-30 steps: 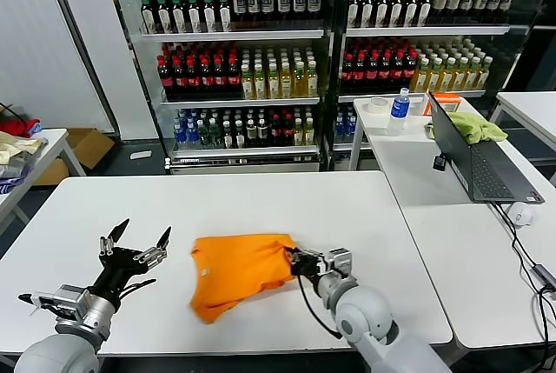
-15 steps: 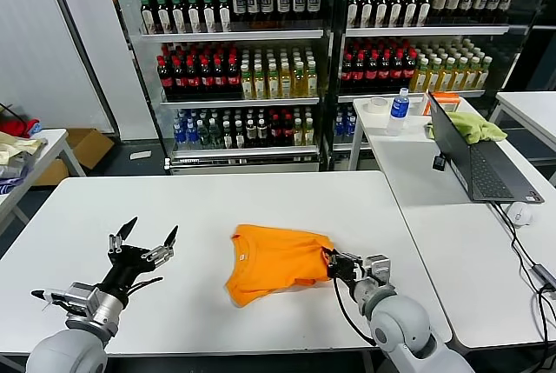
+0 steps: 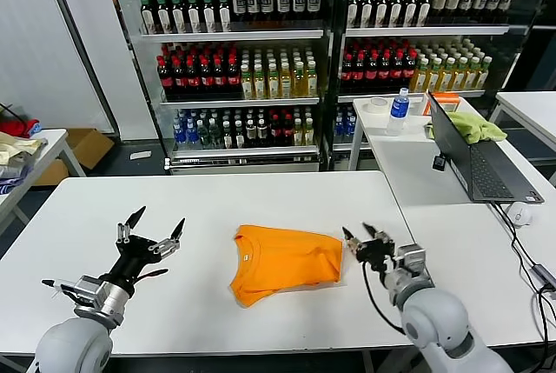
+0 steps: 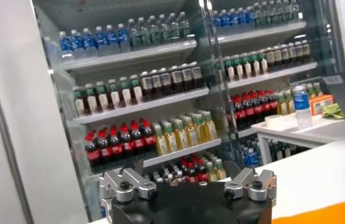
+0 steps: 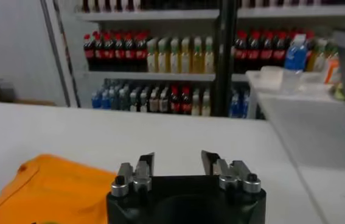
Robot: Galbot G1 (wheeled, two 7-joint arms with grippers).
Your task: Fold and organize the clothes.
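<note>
- Orange T-shirt point(image 3: 287, 260): lies folded and somewhat rumpled on the white table point(image 3: 217, 208), just below the centre of the head view; the collar sits at its left end. In the right wrist view the same cloth point(image 5: 44, 189) fills the lower left corner.
- Right gripper point(image 3: 363, 238): right of centre in the lower half of the head view, just beside the shirt's right edge. Its fingers are spread apart and hold nothing (the gap between them shows plainly in the right wrist view point(image 5: 177, 163), with bare table behind).
- Left gripper point(image 3: 154, 229): lower left of the head view, raised above the table and well apart from the shirt. Its fingers are splayed wide and empty; in the left wrist view point(image 4: 187, 182) they stand far apart at the bottom of the frame.
- Drinks shelves point(image 3: 321, 51): fill the upper half of the head view, stocked with rows of bottles.
- Side table point(image 3: 408, 156), upper right: carries an open laptop point(image 3: 478, 160), a blue-labelled bottle point(image 3: 399, 110) and a yellow-green cloth point(image 3: 473, 127).
- Computer mouse point(image 3: 521, 213): at the right edge, on the adjoining table.
</note>
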